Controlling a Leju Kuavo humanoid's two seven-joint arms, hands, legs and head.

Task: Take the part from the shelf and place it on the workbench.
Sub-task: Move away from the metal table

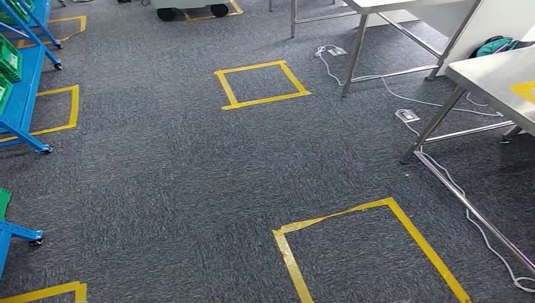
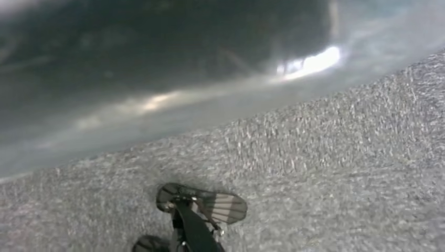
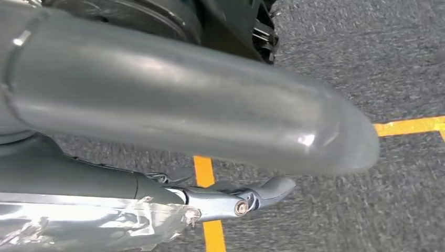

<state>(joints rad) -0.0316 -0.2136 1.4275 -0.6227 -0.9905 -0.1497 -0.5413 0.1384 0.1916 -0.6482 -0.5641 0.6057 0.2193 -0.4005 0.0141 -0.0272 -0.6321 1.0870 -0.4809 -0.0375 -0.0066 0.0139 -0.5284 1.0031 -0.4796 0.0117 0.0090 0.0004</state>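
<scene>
A shelf [image 1: 22,95] stands at the left edge of the floor, with bins [image 1: 9,57] on it. Two workbenches [image 1: 498,79] stand at the right, one behind the other, cables [image 1: 435,104] lying beneath them. Taped squares [image 1: 262,84] lie on the carpet [image 1: 164,177] between shelf and workbenches.

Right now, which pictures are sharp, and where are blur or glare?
Head view: sharp and evenly lit, the yellow tape squares crisp on the carpet. Left wrist view: much of it a blurred dark smear with a bright glare streak. Right wrist view: the right hand looms soft, with small highlights; the carpet behind is slightly blurred.
</scene>
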